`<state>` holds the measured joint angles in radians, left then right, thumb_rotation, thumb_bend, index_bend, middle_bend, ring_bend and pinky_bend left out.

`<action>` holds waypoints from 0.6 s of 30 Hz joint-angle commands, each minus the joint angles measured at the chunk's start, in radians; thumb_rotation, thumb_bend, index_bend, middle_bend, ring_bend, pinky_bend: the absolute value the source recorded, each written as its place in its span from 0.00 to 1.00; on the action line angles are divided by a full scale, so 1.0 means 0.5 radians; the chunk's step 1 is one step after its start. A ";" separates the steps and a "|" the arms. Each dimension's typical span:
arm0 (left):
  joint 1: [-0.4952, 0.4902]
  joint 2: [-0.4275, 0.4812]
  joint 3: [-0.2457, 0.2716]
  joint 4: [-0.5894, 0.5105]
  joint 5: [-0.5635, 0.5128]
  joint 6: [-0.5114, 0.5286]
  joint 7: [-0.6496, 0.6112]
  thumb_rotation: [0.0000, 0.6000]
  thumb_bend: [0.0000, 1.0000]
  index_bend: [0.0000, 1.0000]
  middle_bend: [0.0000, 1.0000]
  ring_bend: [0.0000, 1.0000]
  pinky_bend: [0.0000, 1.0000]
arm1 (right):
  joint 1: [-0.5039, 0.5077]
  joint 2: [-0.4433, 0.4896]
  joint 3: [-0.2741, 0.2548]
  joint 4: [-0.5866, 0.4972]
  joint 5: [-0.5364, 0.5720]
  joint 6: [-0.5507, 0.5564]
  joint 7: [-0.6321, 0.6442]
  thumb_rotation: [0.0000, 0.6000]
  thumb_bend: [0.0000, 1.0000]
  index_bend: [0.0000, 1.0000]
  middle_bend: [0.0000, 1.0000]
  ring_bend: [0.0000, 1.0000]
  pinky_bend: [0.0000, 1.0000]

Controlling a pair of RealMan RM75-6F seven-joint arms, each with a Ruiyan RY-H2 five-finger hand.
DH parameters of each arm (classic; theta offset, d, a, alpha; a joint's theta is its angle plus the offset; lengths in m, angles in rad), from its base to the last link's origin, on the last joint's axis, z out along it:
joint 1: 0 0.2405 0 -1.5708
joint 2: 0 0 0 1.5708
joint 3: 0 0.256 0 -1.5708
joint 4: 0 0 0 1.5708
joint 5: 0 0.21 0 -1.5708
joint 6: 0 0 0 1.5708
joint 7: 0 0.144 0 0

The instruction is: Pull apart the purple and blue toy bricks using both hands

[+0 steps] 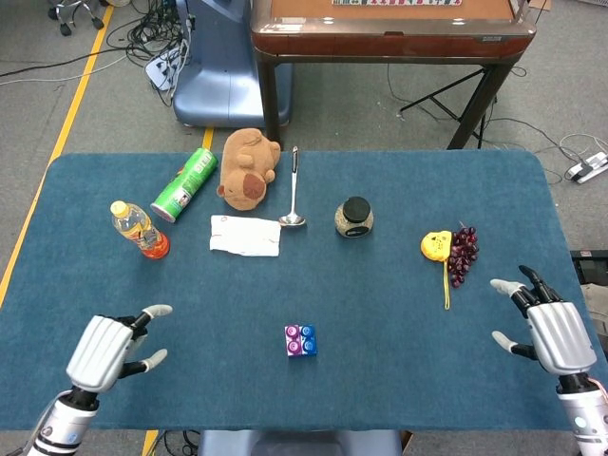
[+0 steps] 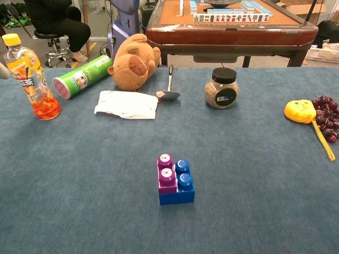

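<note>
Sitting joined near the front middle of the blue desk (image 1: pixel 399 313), the purple brick (image 2: pixel 166 173) and blue brick (image 2: pixel 181 188) are touched by neither hand. The left hand (image 1: pixel 109 346) hovers over the desk's front left with fingers spread and empty; the right hand (image 1: pixel 546 328) hangs at the right edge, likewise spread, well apart from the bricks.
</note>
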<state>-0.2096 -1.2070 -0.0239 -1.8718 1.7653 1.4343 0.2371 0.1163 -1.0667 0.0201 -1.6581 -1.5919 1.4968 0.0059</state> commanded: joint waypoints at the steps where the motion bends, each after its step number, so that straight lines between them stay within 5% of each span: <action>1: -0.135 -0.009 -0.002 -0.169 -0.006 -0.226 0.063 1.00 0.02 0.32 1.00 0.93 1.00 | -0.001 0.000 0.005 0.014 0.001 0.001 0.021 1.00 0.00 0.26 0.35 0.30 0.38; 9: -0.350 -0.082 -0.064 -0.396 -0.250 -0.615 0.266 1.00 0.00 0.14 1.00 0.94 1.00 | -0.004 -0.004 0.012 0.052 0.009 -0.005 0.068 1.00 0.00 0.26 0.35 0.30 0.39; 18: -0.488 -0.404 -0.126 -0.316 -0.520 -0.761 0.580 1.00 0.00 0.04 1.00 0.94 1.00 | 0.010 -0.007 0.022 0.062 0.005 -0.027 0.077 1.00 0.00 0.26 0.35 0.30 0.39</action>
<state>-0.4338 -1.3741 -0.0774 -2.0430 1.5353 1.0713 0.4939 0.1211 -1.0700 0.0309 -1.6270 -1.5896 1.4839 0.0447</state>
